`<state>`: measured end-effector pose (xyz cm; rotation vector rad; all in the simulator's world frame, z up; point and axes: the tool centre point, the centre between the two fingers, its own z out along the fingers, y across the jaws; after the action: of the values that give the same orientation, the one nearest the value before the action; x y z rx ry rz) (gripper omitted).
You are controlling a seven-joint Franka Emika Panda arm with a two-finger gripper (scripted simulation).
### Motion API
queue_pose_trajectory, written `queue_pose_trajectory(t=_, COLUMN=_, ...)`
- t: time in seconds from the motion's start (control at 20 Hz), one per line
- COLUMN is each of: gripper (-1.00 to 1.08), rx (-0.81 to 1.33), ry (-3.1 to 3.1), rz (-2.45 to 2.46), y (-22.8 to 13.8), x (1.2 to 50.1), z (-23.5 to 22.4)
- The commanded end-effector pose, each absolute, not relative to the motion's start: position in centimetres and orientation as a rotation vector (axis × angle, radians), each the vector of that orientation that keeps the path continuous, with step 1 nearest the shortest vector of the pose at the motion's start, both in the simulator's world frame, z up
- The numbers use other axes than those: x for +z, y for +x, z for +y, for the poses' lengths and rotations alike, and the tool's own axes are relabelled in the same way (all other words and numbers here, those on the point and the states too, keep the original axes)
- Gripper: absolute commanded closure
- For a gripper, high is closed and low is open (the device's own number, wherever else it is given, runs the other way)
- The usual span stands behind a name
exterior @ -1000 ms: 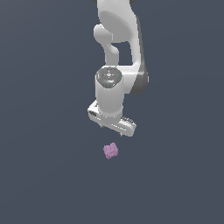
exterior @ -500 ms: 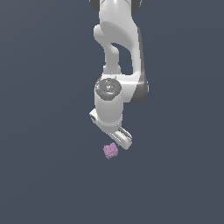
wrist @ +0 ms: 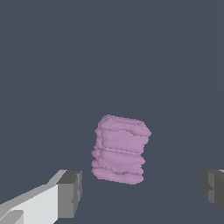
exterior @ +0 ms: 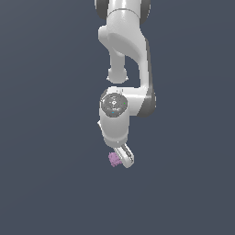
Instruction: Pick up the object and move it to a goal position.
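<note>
The object (wrist: 120, 149) is a small pale pink-purple bumpy lump on the dark grey floor. In the exterior view it (exterior: 113, 159) shows just beside the white gripper (exterior: 120, 161), partly hidden by it. In the wrist view the gripper (wrist: 142, 192) is open, with one grey fingertip (wrist: 70, 193) on each side of the picture and clear gaps between pads and lump. The fingers do not touch it. The arm reaches down from above, right over the object.
A plain dark grey floor (exterior: 50, 183) fills both views. Nothing else stands on it. The white arm (exterior: 126, 55) rises to the exterior view's top.
The arm has come down and the gripper has come close to the object, but is still short of it. The object has not moved.
</note>
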<state>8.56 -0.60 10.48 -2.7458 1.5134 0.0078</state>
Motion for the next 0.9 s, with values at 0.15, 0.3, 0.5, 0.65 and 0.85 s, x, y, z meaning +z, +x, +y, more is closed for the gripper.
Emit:
queue_pose_trajectory(t=0.15, gripper=-0.92, rx=0.003, ry=-2.67, rz=1.65, y=9.3, x=9.7, z=-0.6)
queue_pose_trajectory(t=0.3, gripper=-0.92, rx=0.002, ry=-2.642, rz=1.697, y=9.6, x=9.4, z=-0.6)
queue_pose_trajectory(t=0.5, gripper=-0.92, rx=0.0, ry=-2.62, rz=1.733, y=9.8, x=9.2, z=-0.6)
queue_pose_trajectory(t=0.65, gripper=-0.92, rx=0.0, ry=-2.615, rz=1.741, y=9.8, x=9.2, z=-0.6)
queue_pose_trajectory(t=0.85, gripper=-0.92, rx=0.001, ry=-2.619, rz=1.735, y=9.8, x=8.8, z=-0.5)
